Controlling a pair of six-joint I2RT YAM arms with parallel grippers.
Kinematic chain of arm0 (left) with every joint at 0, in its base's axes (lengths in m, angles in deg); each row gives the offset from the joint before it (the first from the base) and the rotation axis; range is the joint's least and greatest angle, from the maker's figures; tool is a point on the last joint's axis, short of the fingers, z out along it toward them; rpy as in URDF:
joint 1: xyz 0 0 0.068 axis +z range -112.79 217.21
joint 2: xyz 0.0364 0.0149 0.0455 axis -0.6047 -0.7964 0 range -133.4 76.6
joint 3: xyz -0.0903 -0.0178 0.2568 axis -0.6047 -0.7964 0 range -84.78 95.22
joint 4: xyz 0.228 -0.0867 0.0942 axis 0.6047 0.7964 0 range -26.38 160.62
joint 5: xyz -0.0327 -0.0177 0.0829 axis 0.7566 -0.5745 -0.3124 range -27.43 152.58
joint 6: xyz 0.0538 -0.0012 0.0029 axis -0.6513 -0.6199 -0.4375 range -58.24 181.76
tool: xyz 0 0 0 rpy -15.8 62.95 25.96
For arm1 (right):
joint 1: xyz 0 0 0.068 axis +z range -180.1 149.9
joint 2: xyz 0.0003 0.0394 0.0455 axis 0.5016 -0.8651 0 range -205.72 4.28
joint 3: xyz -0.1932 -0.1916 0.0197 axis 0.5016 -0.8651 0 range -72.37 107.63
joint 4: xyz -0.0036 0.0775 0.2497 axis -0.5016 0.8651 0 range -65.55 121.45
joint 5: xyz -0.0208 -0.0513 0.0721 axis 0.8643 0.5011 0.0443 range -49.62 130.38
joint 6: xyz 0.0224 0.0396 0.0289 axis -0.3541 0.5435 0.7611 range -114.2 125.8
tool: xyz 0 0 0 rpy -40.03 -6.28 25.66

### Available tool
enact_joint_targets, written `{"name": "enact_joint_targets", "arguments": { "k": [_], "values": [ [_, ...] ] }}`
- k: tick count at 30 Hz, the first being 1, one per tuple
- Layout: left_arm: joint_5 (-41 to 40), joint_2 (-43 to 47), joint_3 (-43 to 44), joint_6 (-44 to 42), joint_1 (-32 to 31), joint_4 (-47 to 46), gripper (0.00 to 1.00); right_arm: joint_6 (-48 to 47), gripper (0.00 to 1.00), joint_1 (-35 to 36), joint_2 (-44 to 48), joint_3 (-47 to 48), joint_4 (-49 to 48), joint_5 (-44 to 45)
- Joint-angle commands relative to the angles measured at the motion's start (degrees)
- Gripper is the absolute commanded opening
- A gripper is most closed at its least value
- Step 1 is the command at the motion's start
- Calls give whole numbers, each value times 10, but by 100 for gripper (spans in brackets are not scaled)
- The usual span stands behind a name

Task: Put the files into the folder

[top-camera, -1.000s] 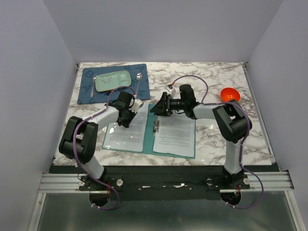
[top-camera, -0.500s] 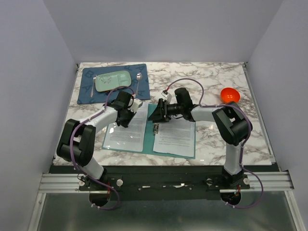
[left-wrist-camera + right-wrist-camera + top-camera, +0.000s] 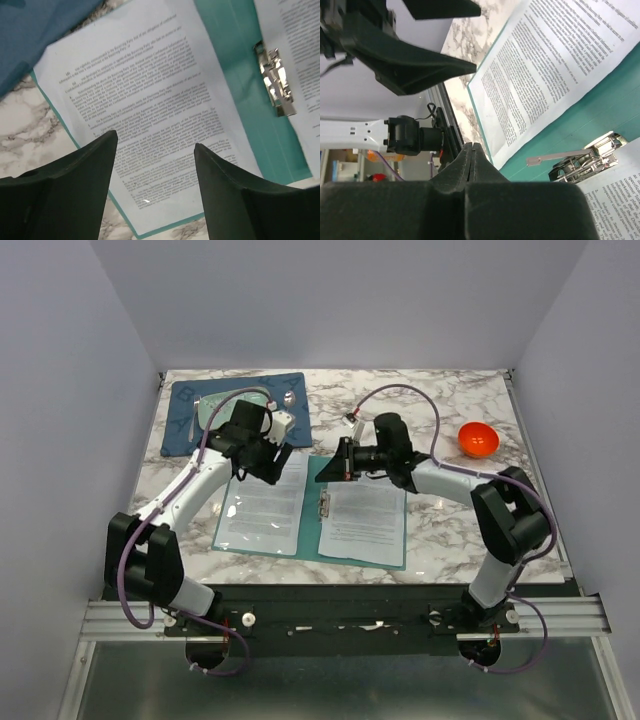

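Left claw [image 3: 155, 142] hangs wide open over the left sheet of the files [image 3: 262, 508]; my right claw [image 3: 471, 146] is pinched closed on nothing beside the clip [image 3: 580, 162]. Both sheets lie on the opened folder [image 3: 311, 535] near the worktop [image 3: 450, 400] front edge. I judge loading nearly done: next, seat the pages at the clip, then lift the thin left cover edge, close by the placemat [image 3: 180, 430]; rightward there's more room

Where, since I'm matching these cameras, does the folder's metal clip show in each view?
Top external: clip at centre, on the spine of the folder.
Left wrist: clip at the upper right edge.
Right wrist: clip at lower right.
Shared landmark: the printed sheet beside it.
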Motion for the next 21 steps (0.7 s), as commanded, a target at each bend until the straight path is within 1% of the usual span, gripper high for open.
{"name": "enact_joint_targets", "arguments": {
  "k": [1, 3, 5, 8, 15, 21],
  "values": [
    [57, -30, 55, 40, -19, 36, 84, -33, 1, 5, 53, -71, -62, 58],
    [51, -59, 71, 49, -36, 32, 89, -33, 1, 7, 71, -110, -100, 90],
    [42, -79, 81, 57, -60, 21, 89, -46, 1, 15, 74, -125, -116, 112],
    [33, -122, 105, 73, -82, 5, 91, -70, 1, 36, 74, -133, -112, 161],
    [40, -212, 199, 108, -97, -17, 94, -95, 1, 75, 53, -132, -124, 271],
    [43, -262, 243, 129, -109, -23, 98, -100, 1, 86, 49, -139, -143, 323]
  ]
}}
